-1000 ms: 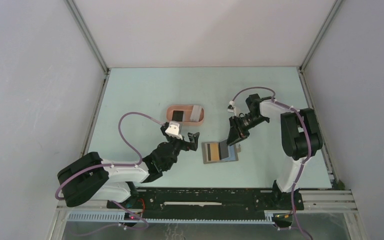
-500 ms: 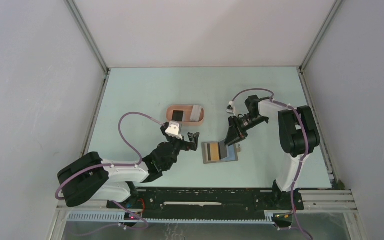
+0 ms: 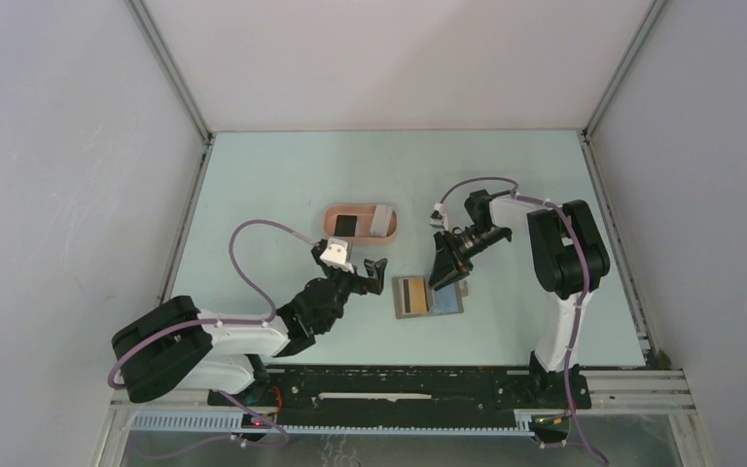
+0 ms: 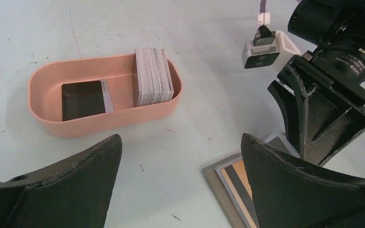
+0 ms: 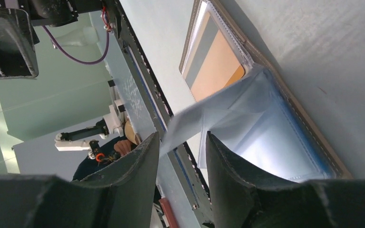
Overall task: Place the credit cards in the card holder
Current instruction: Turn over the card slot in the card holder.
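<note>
Black fingers of the right gripper (image 5: 183,138) stand a narrow way apart, tips down over the right half of the grey wallet (image 3: 430,311). A clear plastic flap (image 5: 195,121) of that wallet rises into the gap between them; whether either finger touches it I cannot tell. Under the flap lies an empty, bluish clear sleeve. Beside it, in the wallet's left half, is a yellow-orange card (image 3: 410,295) with a dark stripe. Left of the wallet the left gripper (image 4: 180,142) hangs spread wide, holding nothing. Beyond it on the pale table (image 3: 272,175) sits the pink tray, with a black card (image 4: 83,97) flat inside and a whitish stack (image 4: 153,76) on edge at its right end.
</note>
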`<state>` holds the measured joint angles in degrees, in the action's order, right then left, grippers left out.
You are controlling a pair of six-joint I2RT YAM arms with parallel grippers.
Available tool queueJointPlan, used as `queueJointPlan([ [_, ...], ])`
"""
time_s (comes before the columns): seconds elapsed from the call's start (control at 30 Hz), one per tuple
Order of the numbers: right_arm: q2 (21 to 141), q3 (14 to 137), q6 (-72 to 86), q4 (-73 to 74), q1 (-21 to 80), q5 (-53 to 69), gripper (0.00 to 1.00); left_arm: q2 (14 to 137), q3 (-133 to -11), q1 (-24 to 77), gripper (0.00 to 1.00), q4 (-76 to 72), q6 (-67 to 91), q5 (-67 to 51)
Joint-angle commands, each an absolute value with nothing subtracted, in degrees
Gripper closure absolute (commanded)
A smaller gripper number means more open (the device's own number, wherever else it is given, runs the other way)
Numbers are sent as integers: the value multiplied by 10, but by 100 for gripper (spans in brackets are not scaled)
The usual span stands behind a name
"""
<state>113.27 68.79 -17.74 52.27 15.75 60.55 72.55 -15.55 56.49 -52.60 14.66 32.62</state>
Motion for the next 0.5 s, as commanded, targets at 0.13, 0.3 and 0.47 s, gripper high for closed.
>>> queueJointPlan([
  [0.13,1167,716,-183,527,192,627,48,715,-134,563,0,-563,153,335],
  [0.3,1183,731,-202,543,208,646,42,709,-121,563,0,-582,156,340],
  [0.47,1177,743,-228,563,227,664,35,707,-116,563,0,-588,157,341],
])
